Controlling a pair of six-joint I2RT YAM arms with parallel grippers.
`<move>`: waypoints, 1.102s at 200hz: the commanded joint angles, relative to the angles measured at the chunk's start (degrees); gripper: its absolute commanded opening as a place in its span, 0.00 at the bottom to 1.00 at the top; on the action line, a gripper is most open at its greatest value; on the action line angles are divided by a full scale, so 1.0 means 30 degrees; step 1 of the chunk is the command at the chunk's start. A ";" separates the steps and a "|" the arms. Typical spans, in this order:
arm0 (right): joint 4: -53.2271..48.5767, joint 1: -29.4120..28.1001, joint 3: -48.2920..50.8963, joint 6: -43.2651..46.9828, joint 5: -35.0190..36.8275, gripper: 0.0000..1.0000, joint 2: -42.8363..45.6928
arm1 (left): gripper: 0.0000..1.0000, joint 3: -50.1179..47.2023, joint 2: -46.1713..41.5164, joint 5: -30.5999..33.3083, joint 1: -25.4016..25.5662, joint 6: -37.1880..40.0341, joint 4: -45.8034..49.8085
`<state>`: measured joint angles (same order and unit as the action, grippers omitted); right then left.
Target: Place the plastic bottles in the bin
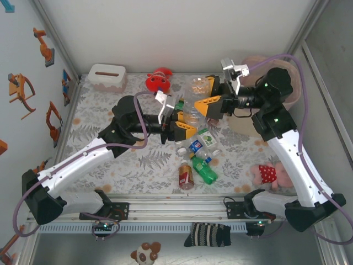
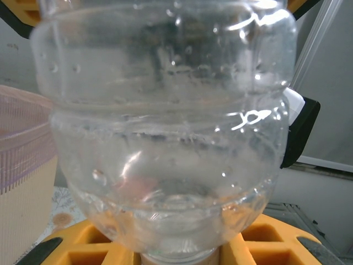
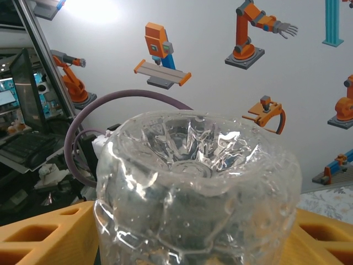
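Hanging over the middle of the leaf-patterned surface [image 1: 110, 165], the clear ribbed plastic bottle [image 1: 192, 115] is being carried by the left arm. The left claw [image 1: 186, 122] is clamping it at the neck; in the left wrist view that narrow neck is sitting between the yellow fingers [image 2: 83, 248], with the bottle [image 2: 165, 138] bulging upward from there. The right claw [image 1: 203, 96] is reaching in from 2 o'clock, and in its wrist view the dimpled base of the bottle [image 3: 193, 160] is standing between its yellow fingers [image 3: 44, 232]. I cannot tell whether those jaws are pressing on it or merely flanking it.

At 6 o'clock from the held bottle, several more bottles are lying in a loose cluster: a blue-labelled clear bottle [image 1: 198, 144], a green bottle [image 1: 205, 171] and a brown red-labelled bottle [image 1: 186, 175].

The tall pale pink plastic bin [image 1: 255, 61] is standing at 2 o'clock, partly behind the right arm, and its pink liner is showing in the left wrist view [image 2: 22, 138].

A red plush toy [image 1: 160, 80] is resting at 11 o'clock and a low white tissue box [image 1: 107, 76] at 10 o'clock.
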<state>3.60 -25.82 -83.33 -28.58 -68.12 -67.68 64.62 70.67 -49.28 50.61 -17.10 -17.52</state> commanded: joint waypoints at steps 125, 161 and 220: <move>-0.5089 -0.0087 -0.2643 0.4362 0.2776 0.52 0.0382 | 0.59 -0.0748 -0.1270 0.2855 0.0005 0.1083 -0.0171; -0.7858 0.1256 -0.4246 0.5613 0.5567 0.52 0.0167 | 0.62 -0.1117 -0.1556 0.3170 -0.0024 0.1107 0.0028; -1.1157 0.6059 -0.6321 0.6418 0.9983 0.52 -0.0551 | 0.63 -0.1247 -0.1674 0.3388 -0.0053 0.1262 0.0290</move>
<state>-24.01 -12.40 -99.07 -11.86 -46.76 -67.83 61.58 67.09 -39.75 50.61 -14.74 -16.95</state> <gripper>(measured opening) 0.526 0.630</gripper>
